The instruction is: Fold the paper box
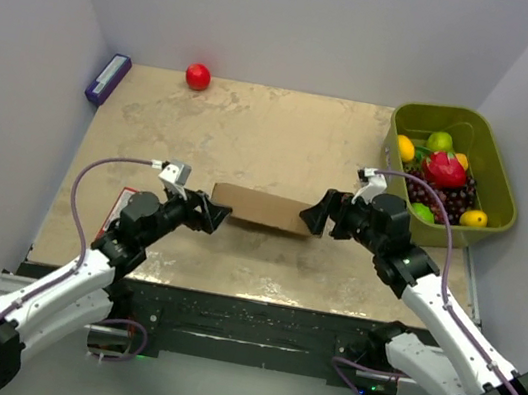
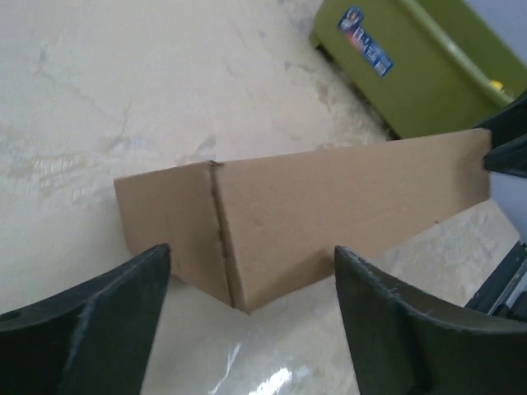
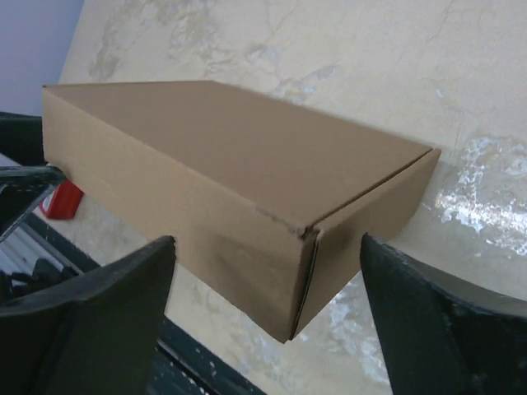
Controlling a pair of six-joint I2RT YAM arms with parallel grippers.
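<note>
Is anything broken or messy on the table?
Nothing much. The paper box looks closed and neat, with no tears showing, between the open left gripper and right gripper. The fruit is inside the green bin. A small red ball and a purple case sit near the far wall.

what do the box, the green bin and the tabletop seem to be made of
The paper box: brown cardboard, matte, with creased folds and a slightly ragged corner seam. The green bin: probably plastic, smooth, faintly shiny, moulded rim, sticker on its wall. The table: beige marbled top, glossy where light reflects; stone or printed laminate, cannot tell.
</note>
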